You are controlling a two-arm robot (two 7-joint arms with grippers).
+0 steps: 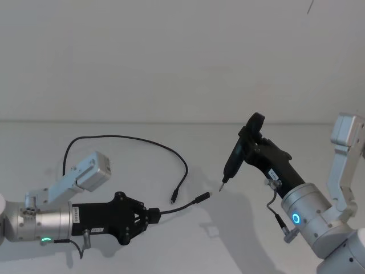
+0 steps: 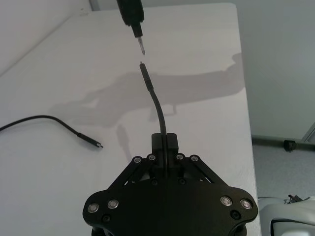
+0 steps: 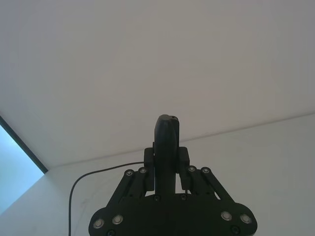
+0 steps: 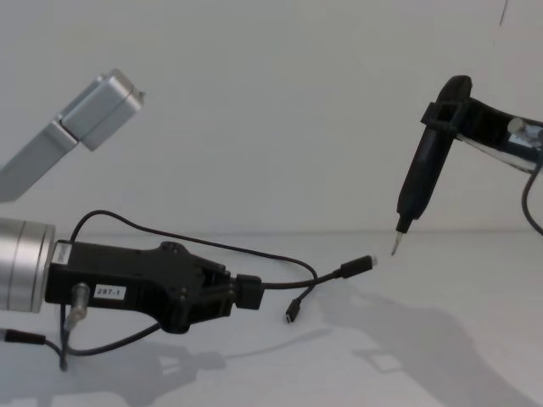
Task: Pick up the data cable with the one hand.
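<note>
The data cable (image 1: 128, 137) is thin and black and loops over the white table. My left gripper (image 1: 154, 215) is shut on it a short way behind one plug (image 1: 201, 198), which sticks out forward above the table. The cable's other plug (image 1: 174, 198) lies on the table nearby. In the left wrist view the held plug (image 2: 143, 71) points at the metal tip of a black pen-shaped tool (image 2: 132, 14), a small gap apart. My right gripper (image 1: 254, 145) is shut on that tool (image 4: 420, 182), raised at the right, tip down.
The white table (image 2: 206, 59) ends at an edge on the right in the left wrist view, with floor beyond. A plain white wall stands behind the table. A thin wire (image 1: 275, 212) hangs at my right wrist.
</note>
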